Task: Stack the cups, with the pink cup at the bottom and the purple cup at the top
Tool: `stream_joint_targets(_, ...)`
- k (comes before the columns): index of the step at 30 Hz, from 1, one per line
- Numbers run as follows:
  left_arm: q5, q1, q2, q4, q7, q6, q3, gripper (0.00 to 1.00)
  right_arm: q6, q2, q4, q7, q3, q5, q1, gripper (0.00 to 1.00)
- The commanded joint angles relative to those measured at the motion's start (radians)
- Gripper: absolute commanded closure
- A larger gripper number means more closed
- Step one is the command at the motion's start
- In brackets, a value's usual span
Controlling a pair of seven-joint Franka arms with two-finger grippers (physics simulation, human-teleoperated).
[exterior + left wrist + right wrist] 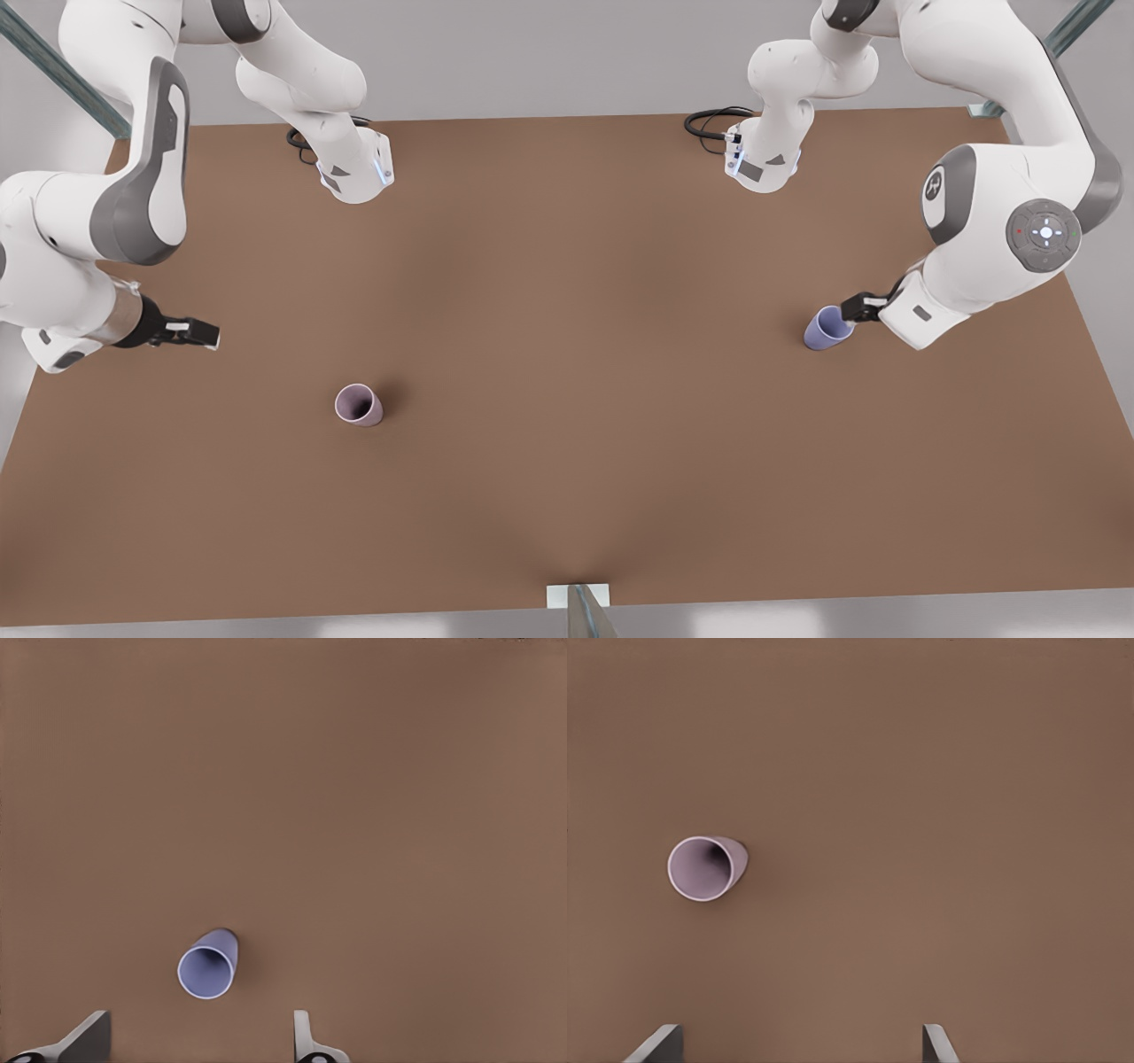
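Stands upright on the table [567,266], the purple cup [828,329], mouth up, over at the front view's right, well apart from the pink cup [358,405], likewise upright and mouth up toward the front view's left

Hangs just beside the purple cup's rim, the left claw [864,307], released, fingers spread wide and nothing between them. Seen from its own wrist, shows the purple cup [208,966] just ahead of the fingertips [89,1041], within the span of the gap and about midway between the fingers, not yet enclosed. Clearly the nearer arm for this cup. No long axis to fuss over with a round tumbler: probably calls for a small advance and a descent so the fingers straddle the wall before closing. Worth keeping the centred line-up, since a finger landing on the rim could tip the cup

Hovers near the table's edge at the front view's left, the right claw [199,334], also released and empty, some way from the pink cup and waiting. From its wrist, the pink cup [704,868] lies well ahead of the fingertips and off to one side

Judged as the opening step: no cup lifted, none nested, the whole carry across to the pink cup ahead
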Motion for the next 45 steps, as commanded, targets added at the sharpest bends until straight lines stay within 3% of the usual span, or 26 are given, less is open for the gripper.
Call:
stream_joint_targets(1,0.012,0.0,-0.002,0.001,0.005,0.044,0.0,0.0,0.068,0.001,0.0,-0.029,-0.002,-0.002,0.017,0.0)
stream_joint_targets(8,0.009,0.002,-0.002,-0.006,0.011,0.042,0.015,0.0,0.18,0.078,-0.022,-0.041,0.003,0.003,0.094,0.0)
stream_joint_targets(17,0.009,0.005,0.006,-0.009,0.013,0.035,0.026,0.0,0.655,0.225,-0.283,-0.051,0.001,0.015,0.174,0.0)
stream_joint_targets(30,0.009,0.006,0.018,-0.01,0.011,0.035,0.029,0.0,0.836,0.336,-0.359,-0.043,0.0,0.015,0.18,0.0)
stream_joint_targets(32,0.009,0.006,0.018,-0.01,0.011,0.035,0.029,0.0,0.838,0.349,-0.359,-0.043,0.0,0.014,0.18,0.07)
stream_joint_targets(36,0.009,0.006,0.018,-0.01,0.011,0.033,0.029,0.0,0.838,0.349,-0.356,-0.044,0.0,0.015,0.18,0.39)
stream_joint_targets(37,0.009,0.006,0.018,-0.01,0.011,0.033,0.029,0.0,0.836,0.349,-0.355,-0.044,0.001,0.015,0.18,0.53)
stream_joint_targets(40,0.009,0.006,0.018,-0.01,0.011,0.033,0.029,0.0,0.835,0.349,-0.35,-0.047,0.001,0.015,0.182,0.74)
stream_joint_targets(41,0.009,0.006,0.018,-0.01,0.011,0.033,0.029,0.0,0.835,0.349,-0.352,-0.047,0.001,0.015,0.189,0.79)
stream_joint_targets(45,0.009,0.008,0.018,-0.01,0.013,0.033,0.03,0.0,0.824,0.339,-0.347,-0.051,0.003,0.015,0.197,0.79)
